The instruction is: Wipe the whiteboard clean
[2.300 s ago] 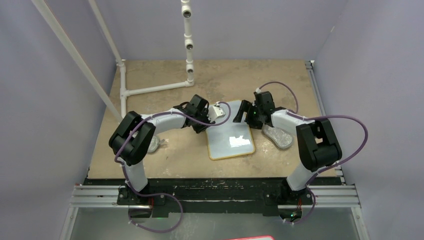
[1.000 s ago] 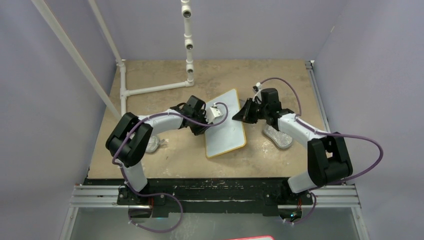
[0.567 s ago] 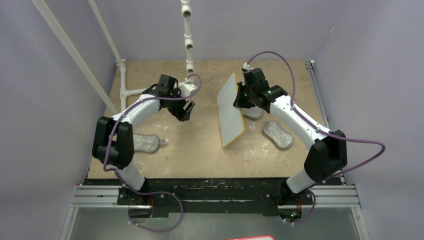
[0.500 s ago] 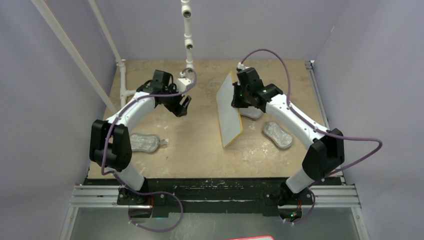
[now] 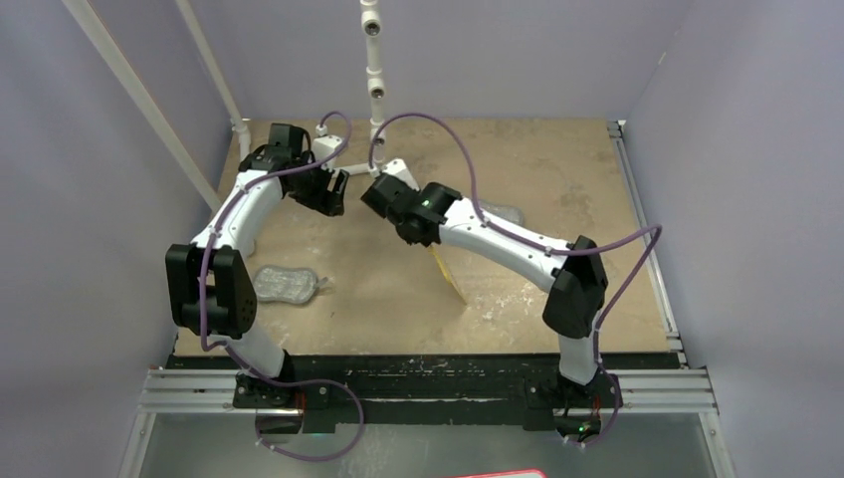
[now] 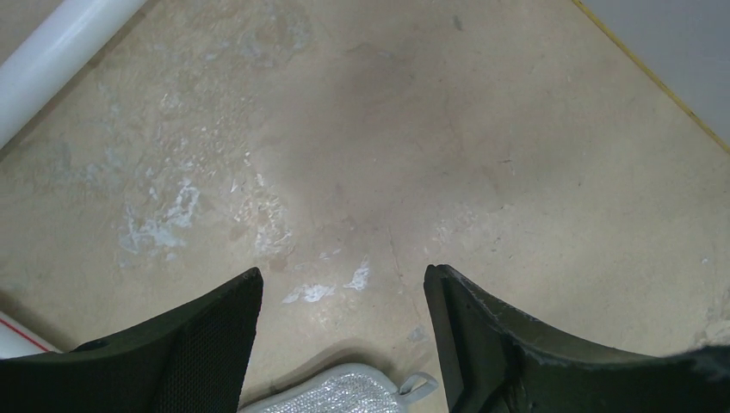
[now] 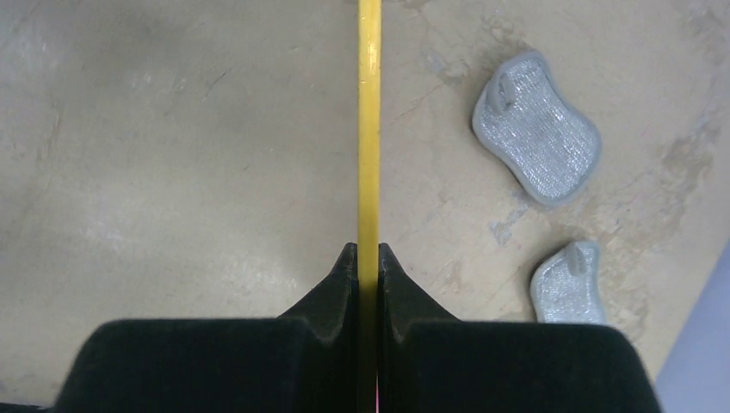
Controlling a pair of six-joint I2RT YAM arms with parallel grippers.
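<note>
My right gripper is shut on the whiteboard, which I see edge-on as a thin yellow rim running straight up from between the jaws. From above, only a short yellow stretch of the whiteboard shows below the right forearm. It stands on edge and tilted over the table's middle, and the right gripper is mostly hidden under its own wrist. The board's face is visible only at the top right of the left wrist view. My left gripper hangs open and empty at the far left, above bare table, with its fingertips wide apart.
A grey cloth pad lies at the near left and also shows under the left jaws as a pad. A second pad lies behind the right arm. The right wrist view shows two pads. A white pipe frame stands at the back.
The right gripper has carried the whiteboard on edge leftward, toward the table's middle. The left gripper has opened, let go of the board and moved back to the far left.
</note>
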